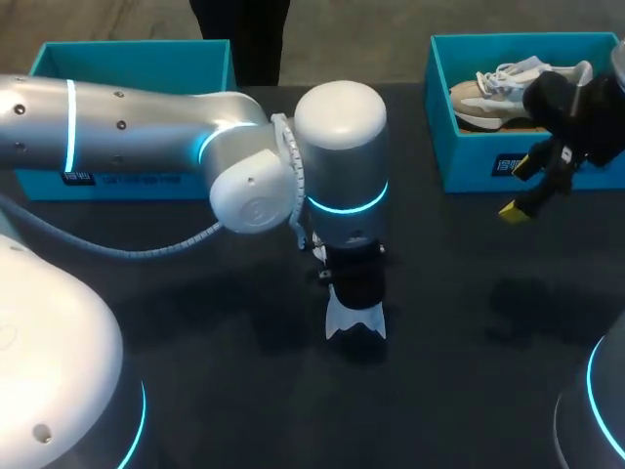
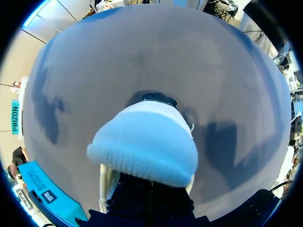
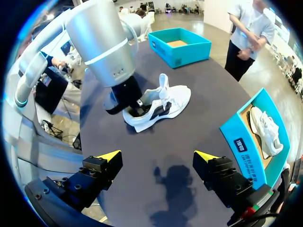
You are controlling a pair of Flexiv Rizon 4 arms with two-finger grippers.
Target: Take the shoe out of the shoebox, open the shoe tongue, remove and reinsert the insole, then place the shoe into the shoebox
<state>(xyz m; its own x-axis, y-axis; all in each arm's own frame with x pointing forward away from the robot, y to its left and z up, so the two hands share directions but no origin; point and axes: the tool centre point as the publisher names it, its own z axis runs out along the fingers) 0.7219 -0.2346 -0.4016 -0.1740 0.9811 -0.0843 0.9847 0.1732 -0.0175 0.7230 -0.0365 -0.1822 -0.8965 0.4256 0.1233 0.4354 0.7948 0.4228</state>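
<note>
While the white shoe (image 3: 165, 105) lies out of any box at the middle of the dark bench (image 1: 459, 391), my left pincer (image 3: 130, 100) stands right over its opening, pressed down at the collar end. The shoe's knit upper fills the left wrist view and hides the fingertips, so I cannot tell whether that pincer is clenched on the tongue or the insole, or released. I judge the take-out step done and the tongue or insole work in hand, though I can't make out which of the two. Further back and to the right, my right pincer (image 3: 157, 161) hangs above the bench released, its yellow tips wide apart with nothing between them, well apart from the shoe. Just beyond it, at the far right, sits the right-hand shoebox (image 1: 469, 161), blue, holding a second pale shoe (image 1: 498, 93). At the far left is the left-hand shoebox (image 1: 137, 61), also blue, which looks empty. Next, I'd say, the right pincer should come in and steady the toe end, so the left can pull at the opening without dragging the whole shoe across the bench.
</note>
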